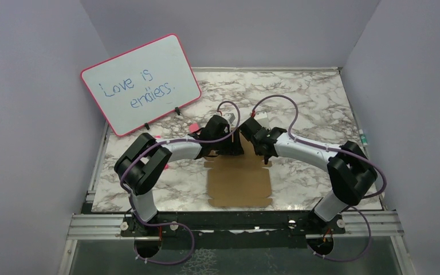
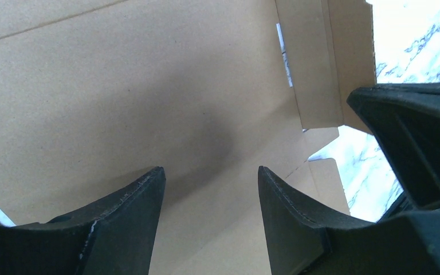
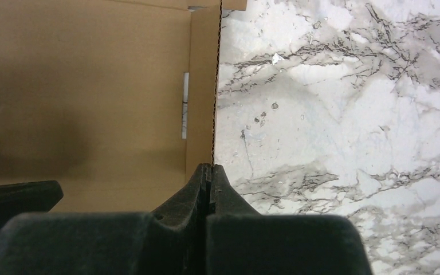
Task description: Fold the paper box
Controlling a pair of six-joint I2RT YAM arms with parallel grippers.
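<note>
The paper box (image 1: pixel 239 184) is seen from above as a brown cardboard sheet. It is laid on the marble counter (image 1: pixel 315 97) just toward 6 o'clock of the counter's middle, between the two arms. Its near panel is spread flat, while its far end, at 12 o'clock, is covered by both tools.

The left tool (image 1: pixel 224 143) is placed over the far left part of the sheet. In the left wrist view its fingers (image 2: pixel 137 206) are held moderately apart, with bare cardboard showing through the gap and nothing caught between them. Whether the tips are touching the sheet cannot be told. A creased side strip with a narrow slot is seen at 1 o'clock in that view.

The right tool (image 1: pixel 256 140) is placed at the far right part of the sheet, close beside the left tool. In the right wrist view its fingers are pressed fully together. A thin corrugated edge of the box (image 3: pixel 215 86) runs straight down from 12 o'clock to the closed tips (image 3: pixel 209 175). Whether that edge is actually pinched cannot be told. Cardboard lies on the 9 o'clock side of this edge, and bare marble on the 3 o'clock side.

A pink-framed whiteboard (image 1: pixel 140 83) with blue handwriting is propped at 10 o'clock of the counter, well apart from the box.
</note>
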